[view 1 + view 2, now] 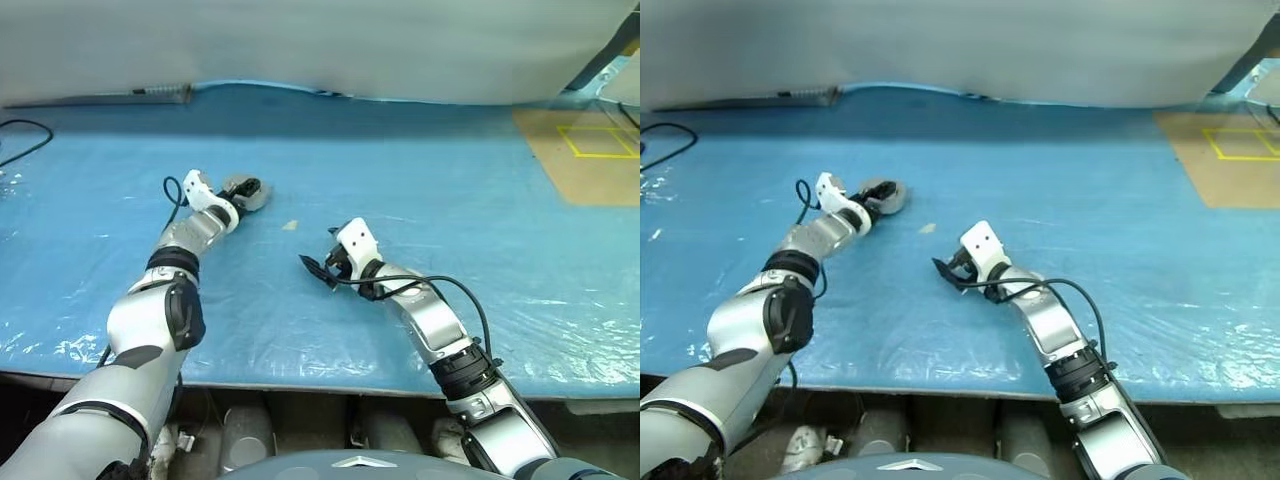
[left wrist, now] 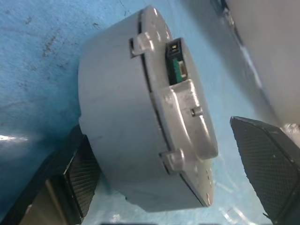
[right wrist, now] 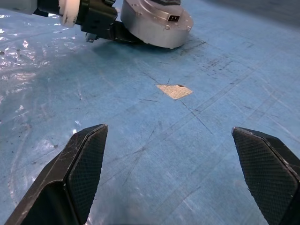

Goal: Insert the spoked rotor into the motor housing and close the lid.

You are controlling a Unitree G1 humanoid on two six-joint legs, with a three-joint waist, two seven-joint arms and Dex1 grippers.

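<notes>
The motor housing point(image 2: 126, 117), a short grey metal drum, rests on the blue table at the back left point(image 1: 257, 199). One end carries a flat grey plate with tabs and a small green connector; I cannot tell whether that plate is the lid. The spoked rotor is hidden. My left gripper point(image 1: 243, 190) stands open around the drum. One of its fingers point(image 2: 82, 173) sits against the drum's side and the other finger point(image 2: 267, 159) stands apart from it. Nearer the table's middle my right gripper point(image 3: 183, 150) is open just above the sheet, with nothing between its fingers point(image 1: 318, 258).
A small pale scrap point(image 3: 174, 91) lies on the blue sheet point(image 1: 430, 190) between the two grippers. A brown board with a yellow square point(image 1: 585, 150) sits at the back right. A black cable point(image 1: 25, 135) runs at the far left. A grey wall rises behind the table.
</notes>
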